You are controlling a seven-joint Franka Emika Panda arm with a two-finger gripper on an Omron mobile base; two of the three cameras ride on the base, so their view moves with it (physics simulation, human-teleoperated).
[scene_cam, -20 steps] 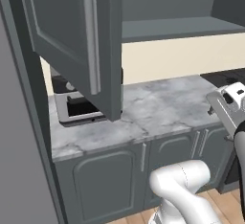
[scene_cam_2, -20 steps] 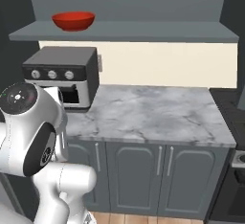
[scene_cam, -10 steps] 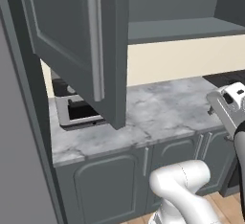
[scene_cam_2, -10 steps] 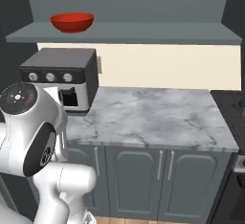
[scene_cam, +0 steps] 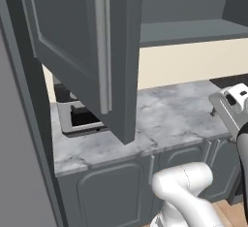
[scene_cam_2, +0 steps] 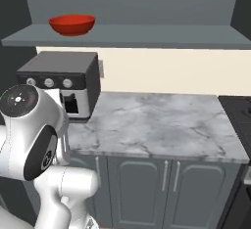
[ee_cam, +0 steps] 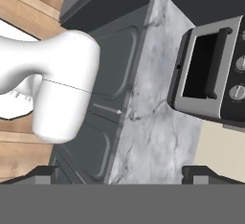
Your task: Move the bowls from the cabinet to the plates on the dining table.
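We've got the big dark grey cabinet (scene_cam: 87, 51) taking up the upper left of the left base view, its door swung open toward us with the long silver handle (scene_cam: 102, 56) running straight down the panel. Inside, on the cabinet's shelf (scene_cam_2: 147, 36), the red bowl (scene_cam_2: 72, 24) sits at about 10 o'clock in the right base view, upright and alone on that end.

Under it is the marble desk (scene_cam_2: 162, 125), and the toaster oven (scene_cam_2: 61, 83) stands on its left end, directly below the bowl, door facing out. Grey cupboard doors (scene_cam_2: 147, 189) run along the desk front.

The claw (ee_cam: 122, 173) looks down past the desk edge, its two dark fingertips (ee_cam: 40, 174) spread wide apart at 6 o'clock, nothing between them.
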